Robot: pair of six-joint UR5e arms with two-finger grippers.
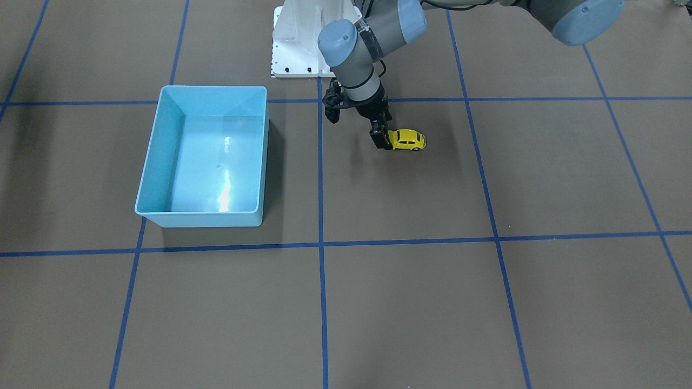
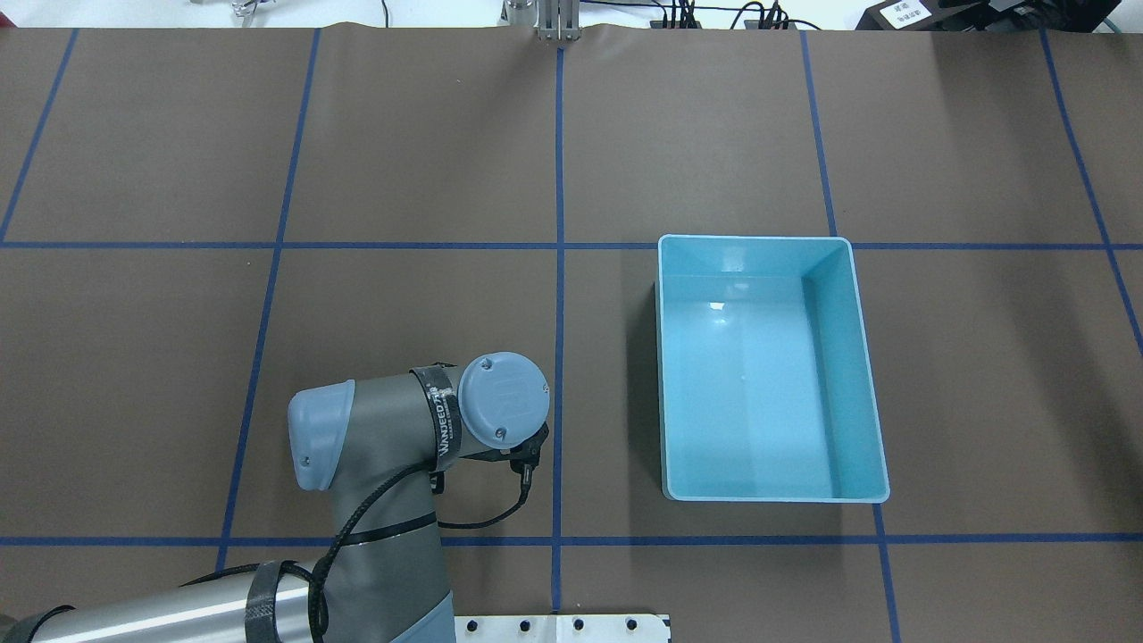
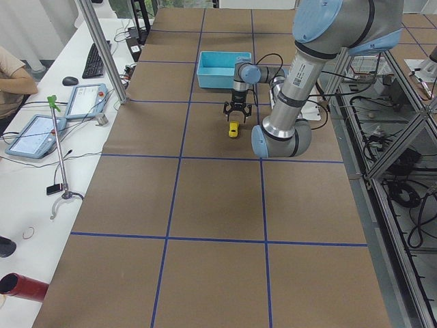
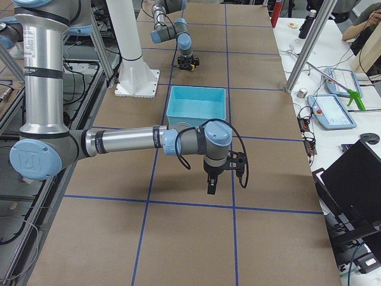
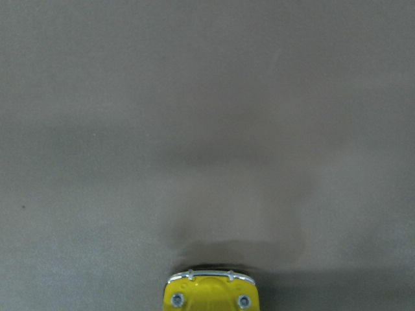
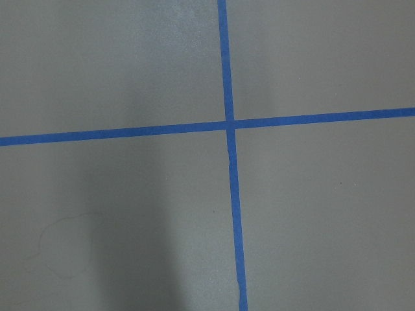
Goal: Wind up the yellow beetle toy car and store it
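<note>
Sitting on the brown worktop (image 1: 411,302), the yellow beetle toy car (image 1: 409,139) has its wheels down. The left tool (image 1: 381,139) is open at one end of it. Seen from across the worktop, the light blue bin (image 1: 162,156) is at nine o'clock from the car, well apart. The right tool (image 4: 211,186) hangs over blue tape lines (image 6: 227,123); I cannot tell if it is open or closed.
</note>
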